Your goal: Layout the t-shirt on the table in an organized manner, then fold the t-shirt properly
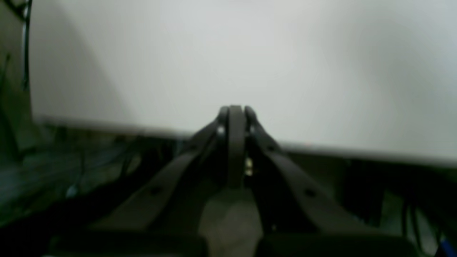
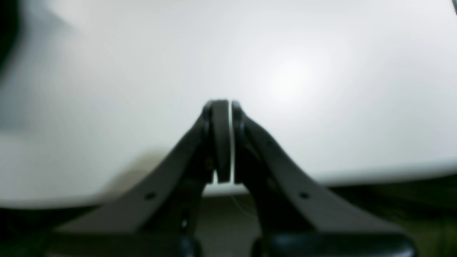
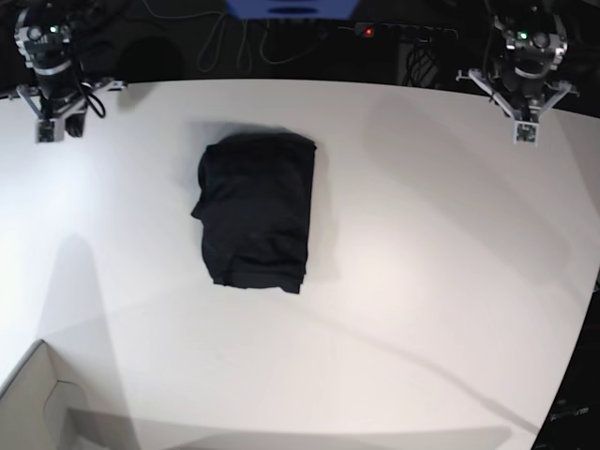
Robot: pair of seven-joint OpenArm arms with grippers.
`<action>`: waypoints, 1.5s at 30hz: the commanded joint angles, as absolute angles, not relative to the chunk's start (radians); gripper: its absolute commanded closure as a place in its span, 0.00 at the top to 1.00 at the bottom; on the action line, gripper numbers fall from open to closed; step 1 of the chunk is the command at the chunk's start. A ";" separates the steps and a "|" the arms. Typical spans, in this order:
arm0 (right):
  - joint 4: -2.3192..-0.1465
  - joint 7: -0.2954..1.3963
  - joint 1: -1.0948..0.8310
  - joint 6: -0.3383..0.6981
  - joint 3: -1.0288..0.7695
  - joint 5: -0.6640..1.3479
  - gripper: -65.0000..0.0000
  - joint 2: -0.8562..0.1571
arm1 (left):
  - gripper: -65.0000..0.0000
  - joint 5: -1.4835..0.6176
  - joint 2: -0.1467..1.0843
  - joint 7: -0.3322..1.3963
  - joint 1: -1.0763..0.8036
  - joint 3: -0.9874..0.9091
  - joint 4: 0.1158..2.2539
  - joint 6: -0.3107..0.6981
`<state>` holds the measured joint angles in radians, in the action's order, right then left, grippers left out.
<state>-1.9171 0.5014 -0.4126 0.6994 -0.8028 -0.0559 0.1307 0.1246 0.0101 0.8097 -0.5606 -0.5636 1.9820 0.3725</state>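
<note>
Your black t-shirt (image 3: pixel 255 212) lies on the white surface (image 3: pixel 431 244) as a compact rectangular bundle, left of centre in the base view, its edges fairly square with a small bulge on one long side. That tidy stack suggests the folding is essentially done. Both arms are at the far corners, well apart from the garment, still drawing back, probably so nothing drags across the fabric. Your left gripper (image 1: pixel 235 110) has its fingers (image 1: pixel 236 142) pressed together on nothing, with only bare surface and its edge ahead of it. Your right gripper (image 2: pixel 221 105) is likewise closed and empty, a thin sliver of light between the pads. A pale cardboard box corner (image 3: pixel 37 398) pokes in at the near edge.
</note>
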 commanded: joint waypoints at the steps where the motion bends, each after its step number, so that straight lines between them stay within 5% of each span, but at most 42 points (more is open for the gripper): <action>1: -1.929 0.476 -0.430 0.698 -0.829 -0.039 0.00 0.124 | 0.01 0.117 0.008 0.786 -0.587 -0.570 2.002 0.372; 11: -1.577 0.469 -0.518 0.698 -0.912 -0.041 0.00 0.081 | 0.00 -0.182 -0.015 0.782 -0.728 -0.570 1.850 0.372; 20: -1.204 0.443 -0.486 0.698 -0.825 -0.042 0.00 0.021 | 0.00 -0.153 0.101 0.433 -0.585 -0.476 1.185 0.545; 28: -0.871 0.125 -0.437 0.698 -0.668 -0.154 0.00 0.021 | 0.00 -0.016 0.186 -0.021 -0.283 -0.417 0.400 0.545; 33: -0.475 -0.165 -0.354 0.698 -0.522 -0.156 0.00 -0.028 | 0.00 0.085 0.186 -0.217 -0.124 -0.417 0.110 0.483; 39: -0.025 -0.498 -0.214 0.131 -0.182 -0.156 0.00 -0.093 | 0.00 0.220 0.117 -0.189 -0.096 -0.418 0.105 0.199; 42: -0.019 -0.516 -0.213 -0.145 -0.077 -0.156 0.00 -0.093 | 0.00 0.263 0.101 -0.185 -0.068 -0.418 0.093 0.165; 45: -0.018 -0.481 -0.208 -0.286 -0.042 -0.154 0.00 -0.088 | 0.00 0.277 0.082 -0.131 -0.062 -0.418 0.093 0.165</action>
<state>-0.0196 -0.4740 -0.2001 -0.2668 -0.0425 -0.1608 -0.0849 0.2768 0.0700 -0.1226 -0.0669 -0.4179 0.0872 0.1711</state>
